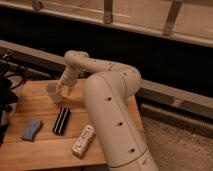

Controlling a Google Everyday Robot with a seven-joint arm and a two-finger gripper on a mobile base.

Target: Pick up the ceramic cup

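Note:
The ceramic cup [51, 91] is small and whitish and stands at the back left of the wooden table [30, 155]. My gripper [59, 93] is at the end of the white arm [107, 100]. It reaches down right beside the cup on its right side and looks to be touching it or very close. The gripper partly hides the cup's right side.
A black flat object [61, 120] lies in front of the cup. A blue object [31, 129] lies at the front left. A long white bottle with a label [83, 140] lies near the front edge. Dark equipment [6, 85] stands left of the table. A dark wall runs behind.

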